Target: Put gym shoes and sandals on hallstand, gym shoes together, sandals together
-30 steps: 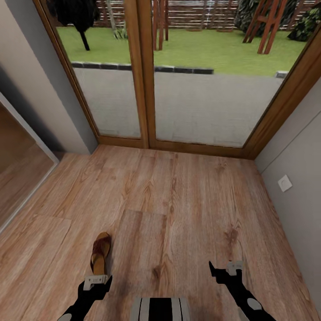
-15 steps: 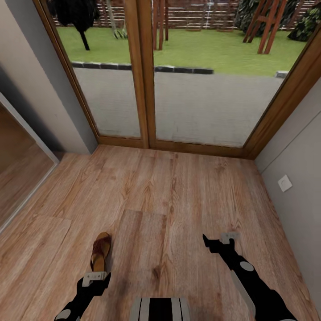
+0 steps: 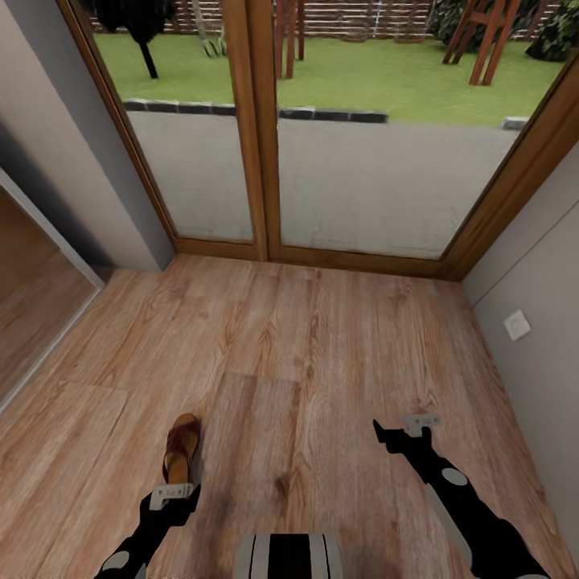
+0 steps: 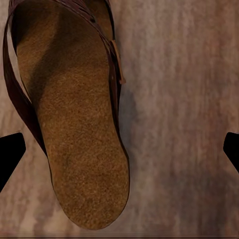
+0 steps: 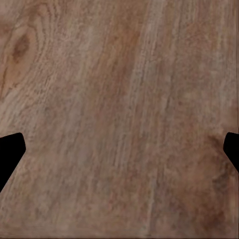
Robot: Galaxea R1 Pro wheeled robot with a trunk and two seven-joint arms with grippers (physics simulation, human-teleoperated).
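Left claw (image 4: pixel 119 149), jaws spread wide, poised over one brown sandal (image 3: pixel 181 449) lying flat on the corridor floor (image 3: pixel 322 338). The sandal sits off-centre between the fingertips; centring before descent should help. Right claw (image 3: pixel 398 432) open, empty above bare planks.

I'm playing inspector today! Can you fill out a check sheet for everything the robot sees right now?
Surface: corridor floor, light brown wood planks.
Job's things: one brown sandal lies flat on the floor, tan insole up.
Clutter: nothing seen.
Hands: left hand hangs just at the sandal's near end, open, holding nothing; in the left wrist view the sandal lies between its spread fingertips, nearer one of them. Right hand is open over bare floor, holding nothing.
Cables: nothing seen.
Surroundings: wood-framed glass doors ahead, garden lawn outside, grey wall with a white wall plate, mirrored panel.
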